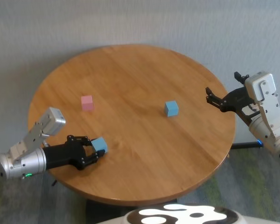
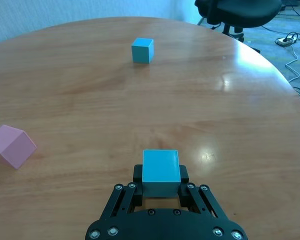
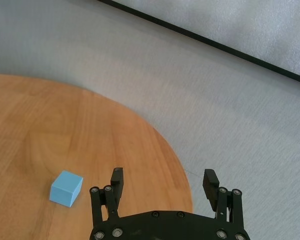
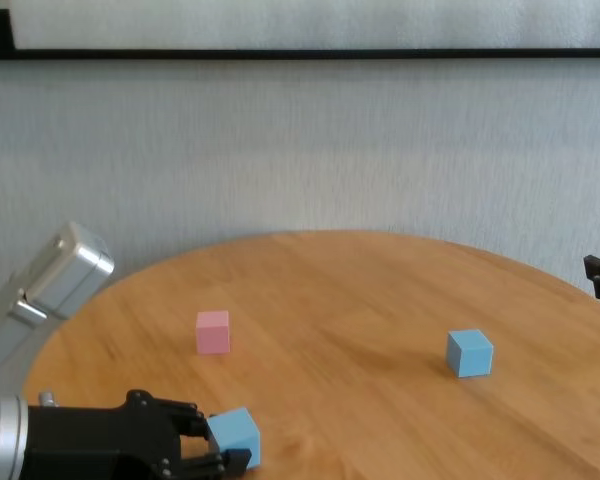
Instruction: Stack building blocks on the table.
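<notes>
I see no containers on the round wooden desk (image 1: 144, 140); it carries three loose cubes only. My left gripper (image 1: 94, 150) sits low at the desk's near left edge with its jaws closed on a light blue block (image 1: 100, 145); in the left wrist view that block's top face shows fully, while its lower sides are hidden between the black fingers (image 2: 136, 175). I cannot tell whether the held block rests on the wood or is slightly lifted. The pink block (image 1: 87, 102) lies on the left half of the desk, beyond the left gripper and well apart from it. The second light blue block (image 1: 171, 108) lies right of centre, also well apart from both other cubes. My right gripper (image 1: 213, 100) hangs at the desk's right edge, jaws open and holding nothing. In the chest view only the tip of the right gripper shows, cut off at the frame edge.
</notes>
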### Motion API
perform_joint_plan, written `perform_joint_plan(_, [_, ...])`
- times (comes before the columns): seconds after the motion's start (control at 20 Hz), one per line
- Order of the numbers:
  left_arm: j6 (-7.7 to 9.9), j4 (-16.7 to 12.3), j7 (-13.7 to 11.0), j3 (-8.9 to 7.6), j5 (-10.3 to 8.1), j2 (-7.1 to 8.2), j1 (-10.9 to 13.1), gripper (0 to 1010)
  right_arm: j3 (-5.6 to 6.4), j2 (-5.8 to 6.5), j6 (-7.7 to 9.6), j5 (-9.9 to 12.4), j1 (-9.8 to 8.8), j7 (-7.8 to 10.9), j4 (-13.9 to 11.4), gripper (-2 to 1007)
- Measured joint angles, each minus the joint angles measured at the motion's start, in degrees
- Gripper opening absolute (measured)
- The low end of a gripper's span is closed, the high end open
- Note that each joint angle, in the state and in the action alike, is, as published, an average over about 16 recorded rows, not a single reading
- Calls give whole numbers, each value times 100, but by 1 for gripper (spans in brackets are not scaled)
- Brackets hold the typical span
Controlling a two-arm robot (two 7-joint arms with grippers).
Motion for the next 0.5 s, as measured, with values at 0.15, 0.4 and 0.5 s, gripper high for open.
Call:
perform_joint_plan(0.15, [-15, 4, 16, -3, 34, -19, -52, 402, 0, 0, 0, 0, 0, 0, 0, 1005])
perform_joint_plan(0.4, [-63, 82, -32, 26, 96, -108, -222, 402, 0, 0, 0, 0, 0, 0, 0, 1005])
perform_joint_plan(0.5, [-88, 155, -81, 60, 128, -172, -325, 402, 0, 0, 0, 0, 0, 0, 0, 1005])
